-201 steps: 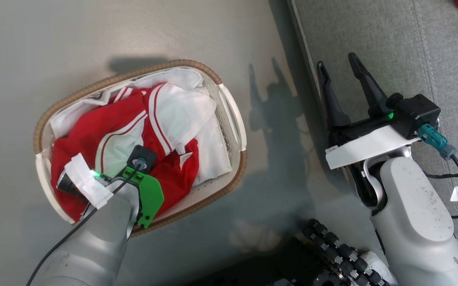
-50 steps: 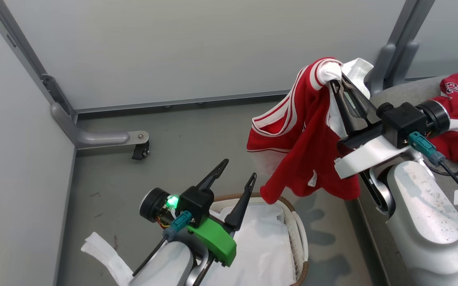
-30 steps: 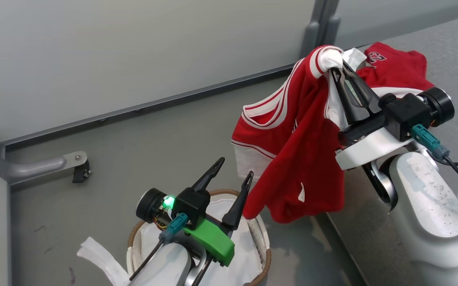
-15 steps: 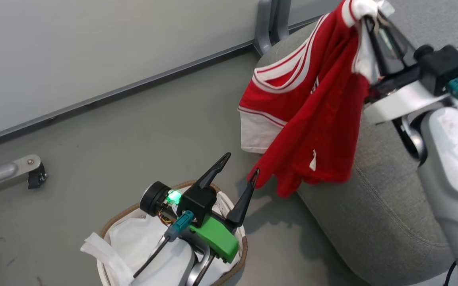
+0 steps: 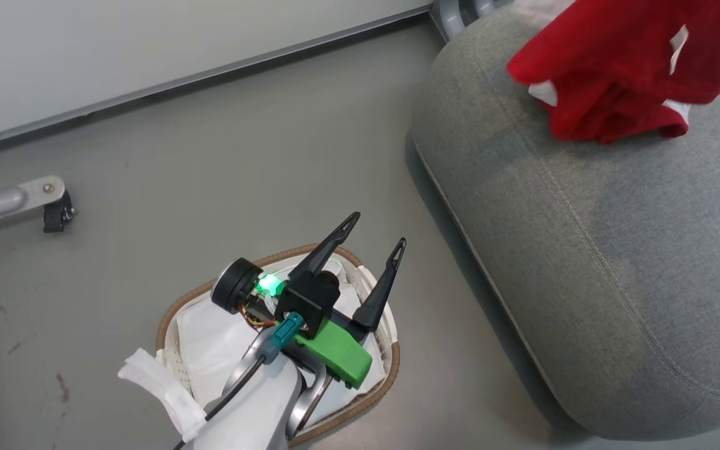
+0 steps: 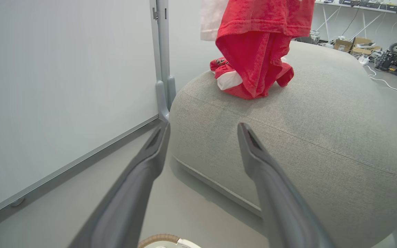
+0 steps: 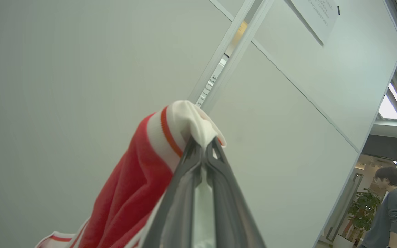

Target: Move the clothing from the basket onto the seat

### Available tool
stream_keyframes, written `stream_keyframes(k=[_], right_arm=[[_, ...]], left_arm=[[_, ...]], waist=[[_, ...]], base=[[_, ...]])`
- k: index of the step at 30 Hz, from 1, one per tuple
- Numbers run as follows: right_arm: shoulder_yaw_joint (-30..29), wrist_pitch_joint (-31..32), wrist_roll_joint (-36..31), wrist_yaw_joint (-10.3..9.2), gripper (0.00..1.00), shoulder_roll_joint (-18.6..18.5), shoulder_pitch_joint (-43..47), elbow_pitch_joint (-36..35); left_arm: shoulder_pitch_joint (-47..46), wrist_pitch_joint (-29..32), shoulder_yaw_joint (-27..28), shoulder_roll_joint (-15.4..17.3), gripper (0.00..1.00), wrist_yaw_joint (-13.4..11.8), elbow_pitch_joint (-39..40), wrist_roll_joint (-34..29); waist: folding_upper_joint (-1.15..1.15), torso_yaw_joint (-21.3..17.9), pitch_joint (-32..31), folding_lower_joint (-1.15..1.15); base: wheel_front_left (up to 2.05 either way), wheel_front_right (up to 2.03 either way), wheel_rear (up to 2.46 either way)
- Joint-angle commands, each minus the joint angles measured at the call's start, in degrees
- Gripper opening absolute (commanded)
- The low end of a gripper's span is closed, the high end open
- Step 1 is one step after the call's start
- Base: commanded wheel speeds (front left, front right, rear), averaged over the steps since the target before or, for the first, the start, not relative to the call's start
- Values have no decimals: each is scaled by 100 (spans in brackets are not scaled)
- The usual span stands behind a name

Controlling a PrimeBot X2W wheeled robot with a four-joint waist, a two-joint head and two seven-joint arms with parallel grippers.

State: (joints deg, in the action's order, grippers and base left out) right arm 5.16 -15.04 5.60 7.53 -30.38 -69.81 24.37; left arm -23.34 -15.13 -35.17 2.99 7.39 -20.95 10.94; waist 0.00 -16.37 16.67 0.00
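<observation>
While the left gripper gapes empty over the basket at 6 o'clock, the right wrist view shows the right gripper clamped on the red jersey hanging above the seat at 1 o'clock.

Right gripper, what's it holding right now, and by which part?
A red jersey, pinched at its white-and-red striped trim in the shut right gripper.

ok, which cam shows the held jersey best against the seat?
Left wrist view: the jersey hangs side-on, its lower end down at the seat. Head view catches a blurred lower part. Right wrist view shows its striped edge pinched in the right end effector.
</observation>
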Motion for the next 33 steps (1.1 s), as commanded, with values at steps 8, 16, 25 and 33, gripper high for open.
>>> stream_keyframes(k=[8, 16, 25, 33], right_arm=[[-141, 112, 91, -8, 0, -639, -328, 1029], [-1000, -18, -84, -8, 0, -243, 634, 2040], [-1675, -22, -393, -8, 0, 497, 1570, 2123], [-1913, -23, -641, -8, 14, 837, 1957, 1951]], left_arm=[[-373, -3, 69, 211, 100, 14, 168, -154], [-716, -2, 74, 335, 100, 15, 309, -310], [-847, -2, 24, 406, 100, 14, 305, -331], [-784, -2, 23, 420, 100, 14, 221, -280]], waist=[[0, 342, 907, 0], [0, 422, 1581, 0], [0, 372, 1817, 0], [0, 306, 1715, 0]], base=[[0, 0, 0], [0, 0, 0], [0, 0, 0], [0, 0, 0]])
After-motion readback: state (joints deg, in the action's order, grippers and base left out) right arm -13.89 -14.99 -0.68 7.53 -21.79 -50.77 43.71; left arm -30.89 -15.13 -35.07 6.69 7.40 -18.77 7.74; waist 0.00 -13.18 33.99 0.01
